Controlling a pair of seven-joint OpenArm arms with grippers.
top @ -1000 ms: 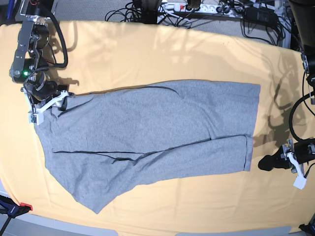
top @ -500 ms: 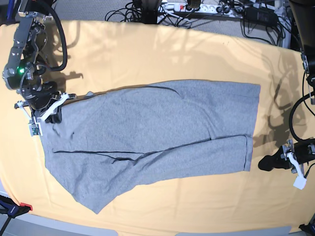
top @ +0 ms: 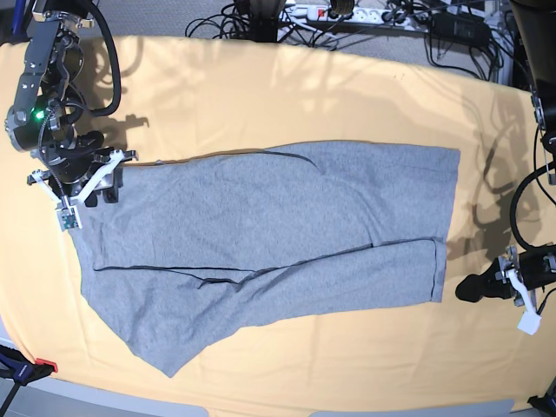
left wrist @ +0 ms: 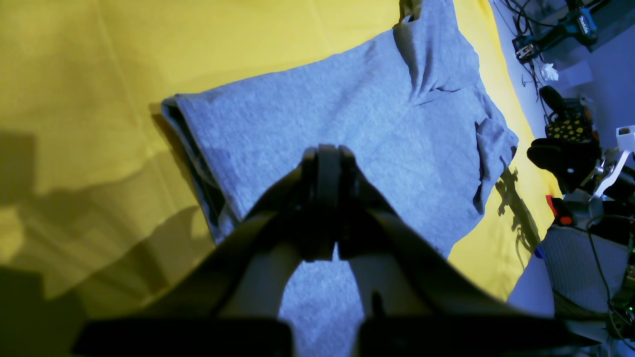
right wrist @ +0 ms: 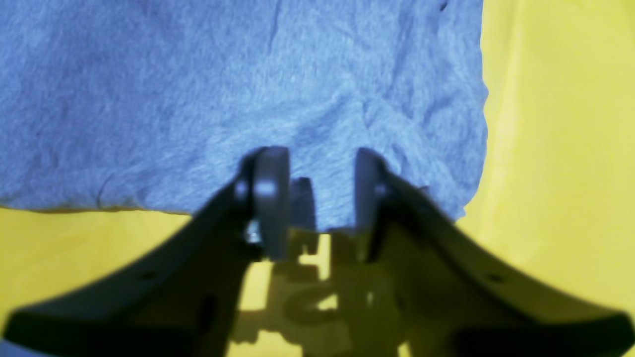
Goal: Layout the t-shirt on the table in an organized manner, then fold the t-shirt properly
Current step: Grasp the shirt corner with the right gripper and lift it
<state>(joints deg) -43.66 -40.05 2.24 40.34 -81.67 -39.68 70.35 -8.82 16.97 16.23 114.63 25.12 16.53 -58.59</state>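
Observation:
The grey t-shirt lies spread on the yellow-orange table, plain side up with no lettering showing. A folded strip runs along its near side, and one corner points to the near left. My right gripper is open and empty over the shirt's left edge. In the right wrist view the gripper frames the shirt's border, with the table beside it. My left gripper is shut and empty, above the table just off the shirt's right hem. In the left wrist view it hovers before the shirt.
Cables and a power strip lie beyond the table's far edge. A red-tipped clamp sits at the near-left corner. Black equipment stands past the table's end in the left wrist view.
My right gripper has turned and risen a little, and the shirt's left corner beside it now lies flatter. The left arm has not moved.

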